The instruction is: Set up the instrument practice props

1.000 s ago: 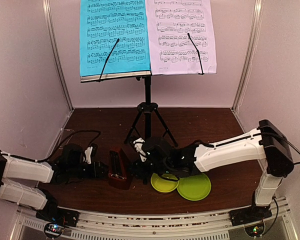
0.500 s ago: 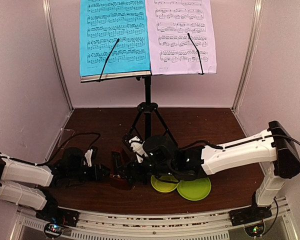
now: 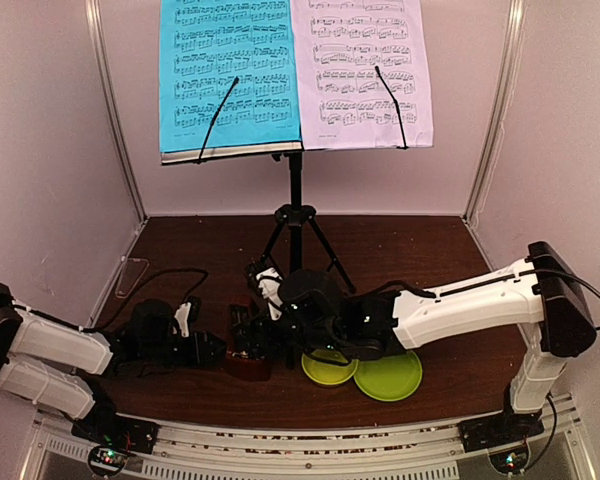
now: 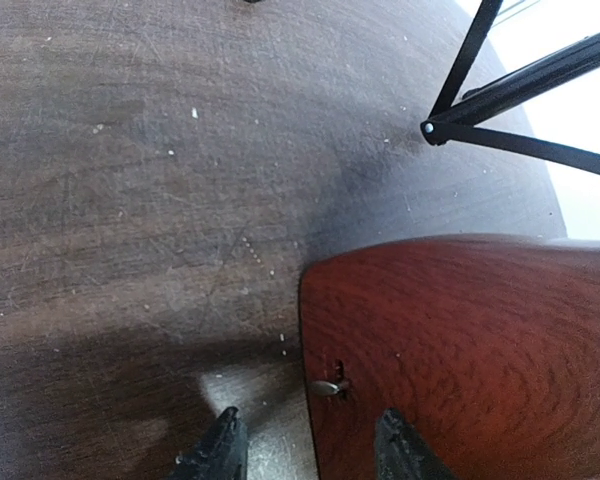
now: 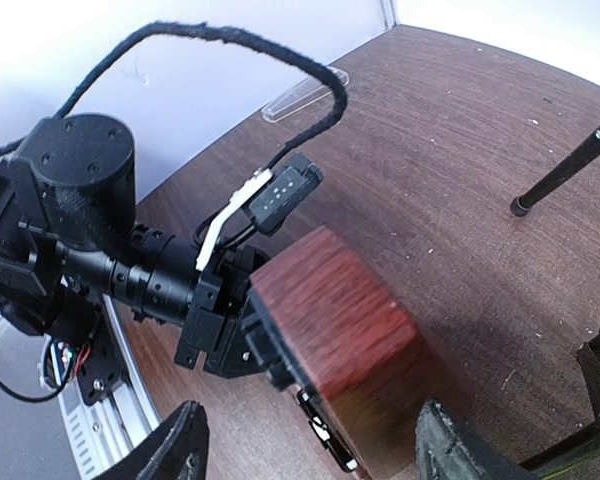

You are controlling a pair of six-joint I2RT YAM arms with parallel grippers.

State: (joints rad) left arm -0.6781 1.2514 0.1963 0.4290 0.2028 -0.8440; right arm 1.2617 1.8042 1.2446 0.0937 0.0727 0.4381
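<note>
The small brown metronome (image 3: 248,362) stands on the dark table in front of the black music stand (image 3: 295,190). The stand holds a cyan sheet (image 3: 230,70) and a pale lilac sheet (image 3: 365,70). My left gripper (image 3: 218,350) is at the metronome's left side. In the left wrist view the gripper (image 4: 310,455) is open, and its fingers straddle the edge of the metronome (image 4: 460,350) near a small metal key. My right gripper (image 5: 315,450) is wide open, with the metronome (image 5: 330,320) between its fingers, untouched. In the top view the right gripper (image 3: 265,335) covers part of the metronome.
A lime-green bowl (image 3: 330,368) and lime-green plate (image 3: 390,375) lie just right of the metronome, under my right arm. The stand's tripod legs (image 4: 520,90) spread close behind the metronome. A clear plastic piece (image 3: 128,275) lies by the left wall.
My right arm has swung left and its open gripper has come over the metronome. My left gripper has edged right, up against the metronome's left side.
</note>
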